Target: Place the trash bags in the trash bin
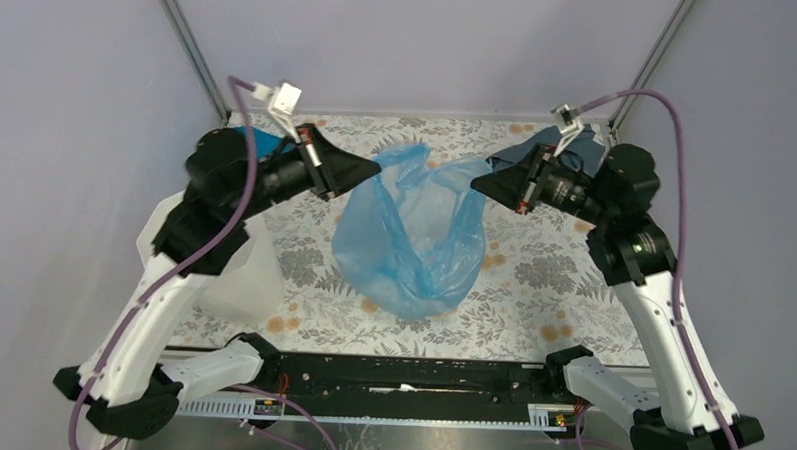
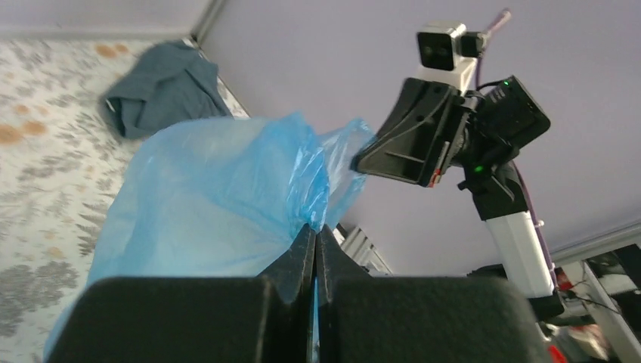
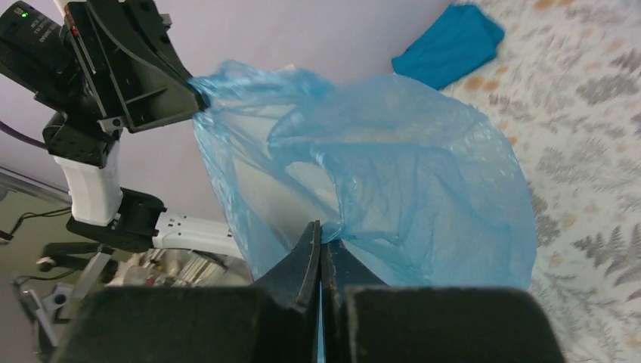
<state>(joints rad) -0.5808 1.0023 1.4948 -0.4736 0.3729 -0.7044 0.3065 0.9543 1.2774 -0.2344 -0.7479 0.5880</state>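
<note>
A blue trash bag hangs gripped between raised left fingers [image 1: 361, 169] and right fingers [image 1: 494, 181].

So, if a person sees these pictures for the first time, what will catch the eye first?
First the big light-blue trash bag, spread in the middle between the left gripper and the right gripper, both shut on its upper edge. The white trash bin stands at the left, partly hidden.

The bag [image 1: 414, 236] was translucent light blue. The desk [image 1: 542, 290] bore grey leaves and orange blossoms on white. The bin [image 1: 240, 280] was white. There were a teal cloth [image 3: 450, 45] and a slate-blue cloth [image 2: 162, 87].
</note>
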